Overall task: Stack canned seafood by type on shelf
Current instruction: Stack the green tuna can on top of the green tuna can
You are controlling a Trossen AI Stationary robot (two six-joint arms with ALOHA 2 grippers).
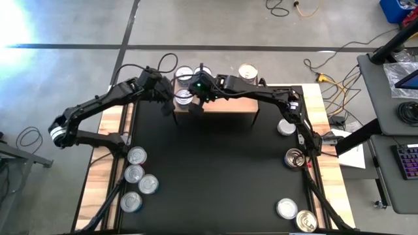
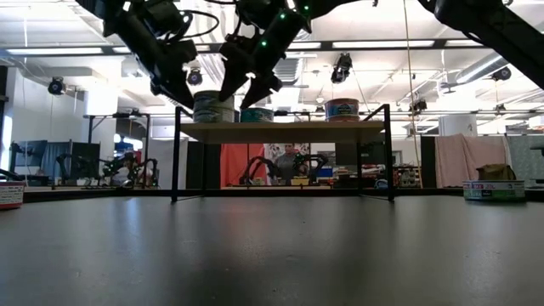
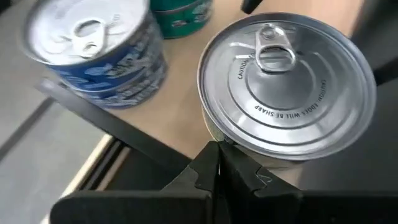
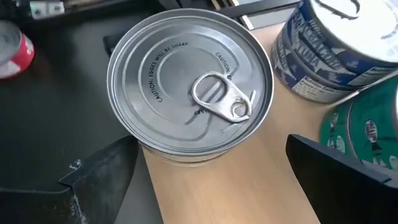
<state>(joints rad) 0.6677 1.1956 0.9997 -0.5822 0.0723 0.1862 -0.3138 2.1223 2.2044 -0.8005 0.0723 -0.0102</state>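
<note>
Right wrist view: my right gripper (image 4: 205,180) has its jaws wide, empty, straddling the silver-top can (image 4: 189,87) at the shelf (image 4: 249,193) edge, can dead ahead. Left gripper (image 3: 217,177) jaws closed, empty, just beside it.

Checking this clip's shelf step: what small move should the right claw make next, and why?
Probably a lift straight up and away. The right claw is open, with the silver-topped tin upright on the shelf between its fingers, apparently released. The shut left claw sits close beside that tin.
</note>
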